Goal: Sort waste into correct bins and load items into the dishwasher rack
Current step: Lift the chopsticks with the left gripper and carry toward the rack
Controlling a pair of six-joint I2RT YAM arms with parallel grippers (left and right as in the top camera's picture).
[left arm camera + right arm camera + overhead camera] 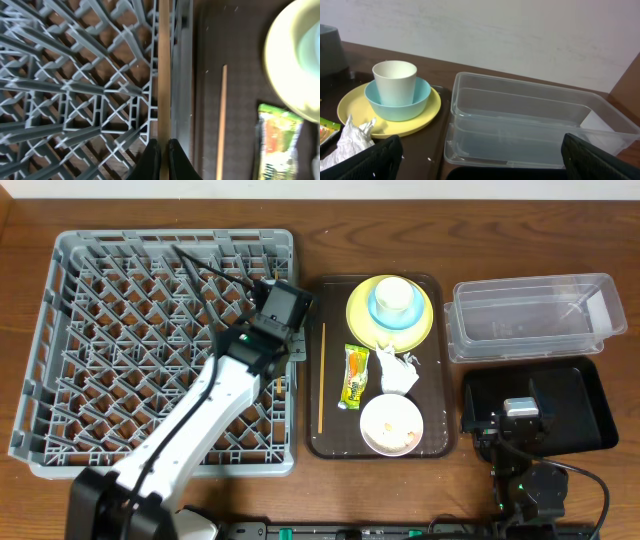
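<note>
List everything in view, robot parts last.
rack: 1, grey, table left
serving tray: 1, brown, middle
plate: 1, yellow, on serving tray
blue bowl: 1, on plate
cup: 1, white, in blue bowl
wrapper: 1, green-orange, on serving tray
tissue: 1, white, beside wrapper
white bowl: 1, serving tray's near end
chopsticks: 2, wooden, one on serving tray, one held
tub: 1, clear, far right
black tray: 1, near right
left end effector: shut on chopstick
right end effector: open, above black tray

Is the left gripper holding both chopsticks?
No, the left gripper is shut on just one chopstick, while the other chopstick lies apart on the brown tray.
</note>
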